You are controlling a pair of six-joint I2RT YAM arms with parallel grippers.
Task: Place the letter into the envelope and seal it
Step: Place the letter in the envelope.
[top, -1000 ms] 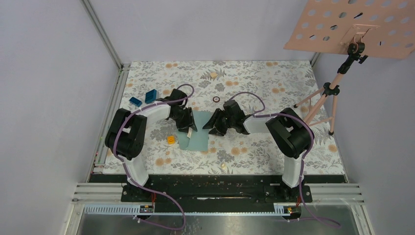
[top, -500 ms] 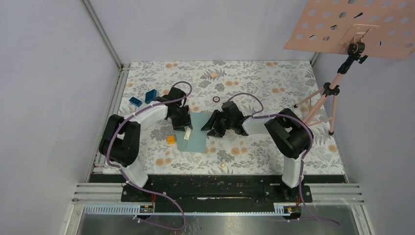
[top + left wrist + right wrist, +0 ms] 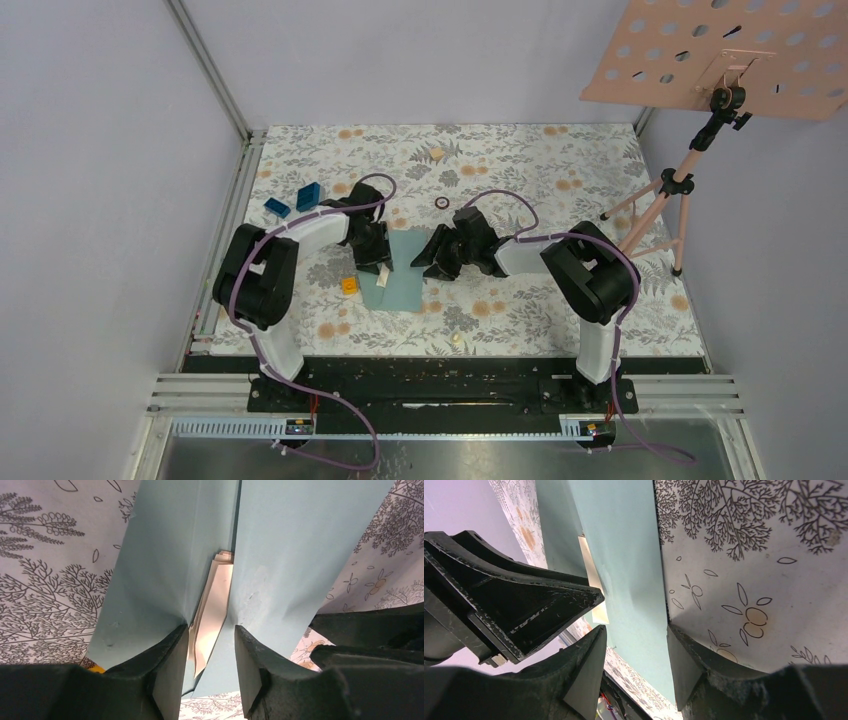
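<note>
The teal envelope [image 3: 408, 280] lies flat on the floral table between both arms. In the left wrist view the envelope [image 3: 280, 555] gapes along its middle, and the cream letter [image 3: 212, 605] sticks out of that slit. My left gripper [image 3: 211, 630] stands open with the letter's pointed end between its fingers, close to the left finger [image 3: 170, 665]. From above, the letter [image 3: 383, 273] shows as a pale strip under my left gripper [image 3: 377, 258]. My right gripper [image 3: 636, 630] is open over the envelope's [image 3: 624, 540] right edge, with the letter [image 3: 591, 575] showing beyond. From above, my right gripper [image 3: 437, 262] sits at that edge.
Two blue blocks [image 3: 308, 196] lie at the back left and a small orange block [image 3: 349, 285] sits just left of the envelope. A dark ring [image 3: 441, 203] lies behind the grippers. A pink perforated board [image 3: 720, 55] on a tripod [image 3: 660, 200] stands at the right.
The left arm's elbow swung out left and came partly back. Its gripper, the letter and the envelope shifted slightly left together. The right gripper barely moved.
</note>
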